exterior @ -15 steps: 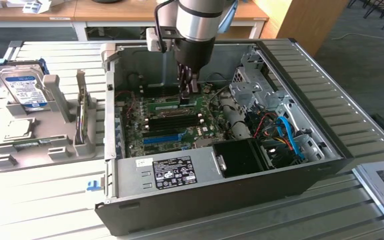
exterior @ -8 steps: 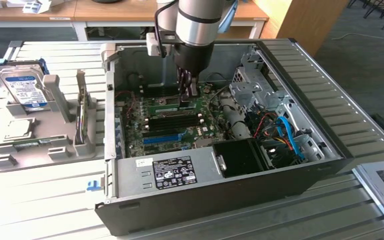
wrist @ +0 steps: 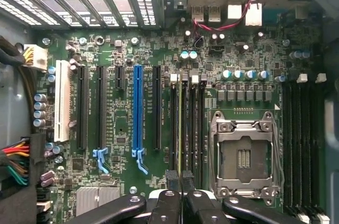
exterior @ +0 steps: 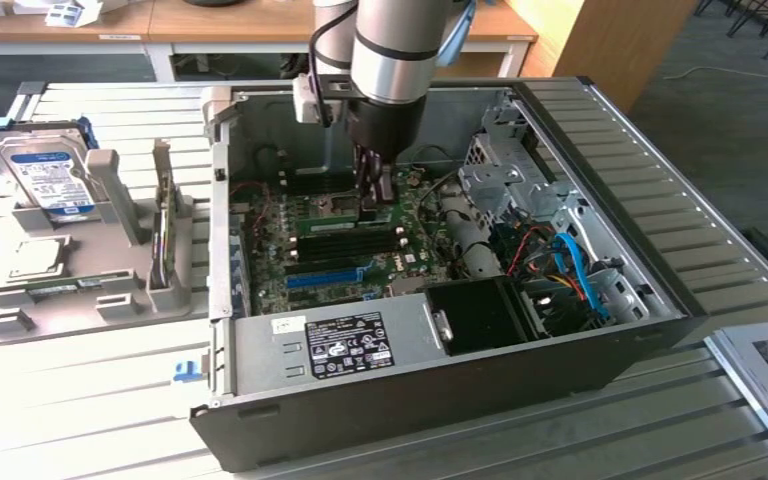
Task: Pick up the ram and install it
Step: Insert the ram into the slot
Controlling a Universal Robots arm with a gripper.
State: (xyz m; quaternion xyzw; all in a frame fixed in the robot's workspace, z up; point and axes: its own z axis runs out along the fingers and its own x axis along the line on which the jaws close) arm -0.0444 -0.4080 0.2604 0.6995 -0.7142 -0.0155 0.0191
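Arm reaches down into the open computer case, gripper low over the motherboard. The ram hangs on edge from the gripper, just above the long memory slots near the middle of the board, beside the empty processor socket. Fingers drawn almost fully together, tips around the middle of the ram's length; they pinch the stick.

Wooden desks behind, grey carpet floor, pale slatted table, bright daylight
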